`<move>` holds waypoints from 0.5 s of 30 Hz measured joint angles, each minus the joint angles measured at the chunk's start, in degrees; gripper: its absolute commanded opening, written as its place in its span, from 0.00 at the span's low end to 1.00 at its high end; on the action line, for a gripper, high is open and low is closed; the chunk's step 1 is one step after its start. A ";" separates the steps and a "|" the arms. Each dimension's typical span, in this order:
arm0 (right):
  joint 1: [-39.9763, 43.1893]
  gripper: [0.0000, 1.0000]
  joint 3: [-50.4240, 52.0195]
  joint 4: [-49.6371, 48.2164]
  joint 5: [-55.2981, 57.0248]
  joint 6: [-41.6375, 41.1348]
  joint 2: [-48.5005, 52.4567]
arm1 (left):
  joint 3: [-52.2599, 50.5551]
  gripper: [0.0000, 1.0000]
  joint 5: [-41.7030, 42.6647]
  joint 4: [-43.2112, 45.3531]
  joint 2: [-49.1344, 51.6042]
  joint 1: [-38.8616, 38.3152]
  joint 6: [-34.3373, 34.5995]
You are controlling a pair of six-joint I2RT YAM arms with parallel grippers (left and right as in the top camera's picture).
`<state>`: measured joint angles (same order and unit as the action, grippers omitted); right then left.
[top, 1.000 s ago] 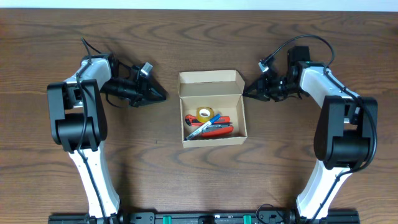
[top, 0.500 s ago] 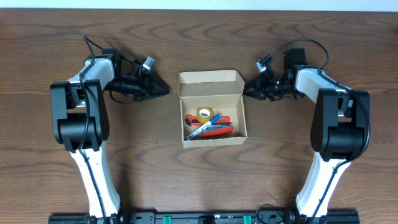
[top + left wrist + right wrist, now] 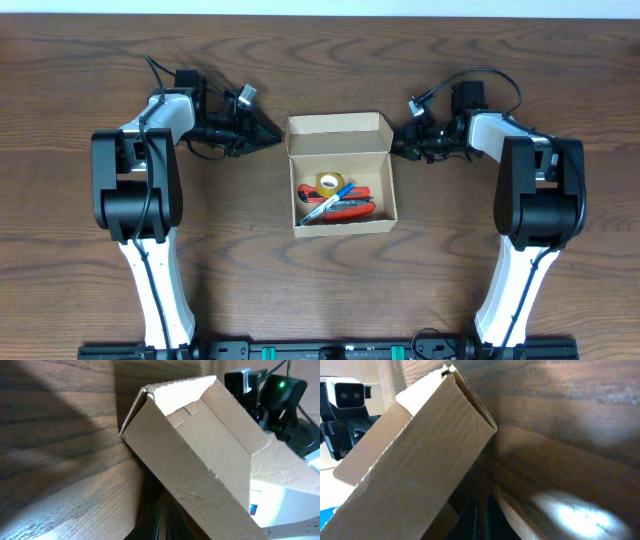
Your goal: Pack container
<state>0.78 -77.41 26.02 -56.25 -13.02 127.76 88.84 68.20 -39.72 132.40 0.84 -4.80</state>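
Both arms have swung inward over the last second. The left fingers (image 3: pixel 268 139) now sit at the left edge of the lid (image 3: pixel 338 134) and the right fingers (image 3: pixel 401 146) at its right edge, where before only the left ones stood clearly apart from it. Each pair looks pinched together to a point and holds nothing. In the wrist views cardboard fills the space just ahead of the tips, though actual contact cannot be told.

Between the two pairs of fingers the lid is hinged open. Just past it, toward the robot's base, the container (image 3: pixel 392 190) rests on the tabletop (image 3: pixel 320 290). Inside lie a yellow tape roll (image 3: pixel 330 184), a blue pen (image 3: pixel 322 208) and a red item (image 3: pixel 352 207), so the filling appears done. What seems left is folding the lid down and shut. Nothing else lies near the fingers. The likely hindrances are the lid's angled side tabs and any contents riding above the rim.
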 measured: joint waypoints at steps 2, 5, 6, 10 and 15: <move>0.00 0.01 0.00 -0.52 -0.61 -0.09 0.07 | 0.00 0.06 0.52 0.37 0.04 0.00 0.63; 0.00 0.01 0.00 -3.65 -3.23 -0.31 0.13 | 0.00 0.06 2.54 1.14 0.11 0.00 1.51; 0.00 0.01 0.02 -4.81 -4.37 -0.33 0.13 | 0.00 0.06 3.30 1.18 0.13 0.00 1.64; 0.00 0.01 0.00 -11.54 -12.39 -0.98 0.15 | 0.00 0.06 5.40 1.01 0.26 0.00 2.05; 0.00 0.01 0.00 -14.43 -20.50 -1.97 0.15 | 0.00 0.06 7.39 0.76 0.28 0.00 2.12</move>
<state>0.78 -77.41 11.60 -76.75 -14.98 127.92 88.84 75.59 -38.96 132.68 0.84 -2.68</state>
